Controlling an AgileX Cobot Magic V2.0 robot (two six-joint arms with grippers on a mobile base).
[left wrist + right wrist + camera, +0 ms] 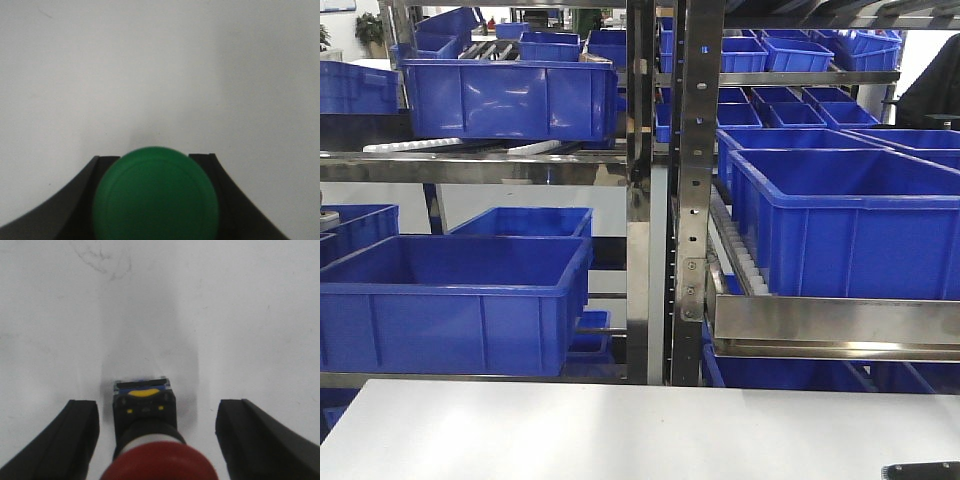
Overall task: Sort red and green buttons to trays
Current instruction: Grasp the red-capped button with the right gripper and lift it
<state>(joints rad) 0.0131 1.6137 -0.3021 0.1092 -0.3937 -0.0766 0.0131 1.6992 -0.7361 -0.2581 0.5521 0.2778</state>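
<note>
In the left wrist view the green button (156, 200) fills the space between the two black fingers (82, 200), its round cap facing the camera. My left gripper (155, 158) is shut on it above the white table; the button's base is hidden behind the cap. In the right wrist view the red button (150, 450) lies on the table, its red cap nearest the camera and its dark base with yellow marks pointing away. My right gripper (157, 405) stands open around it, with a gap on each side. The trays are out of both wrist views.
Beyond the white table (620, 430) stands a metal rack (685, 200) holding several deep blue crates (450, 300). A dark strip (920, 470) shows at the table's near right edge. Faint scuff marks (102, 260) lie on the table ahead of the right gripper.
</note>
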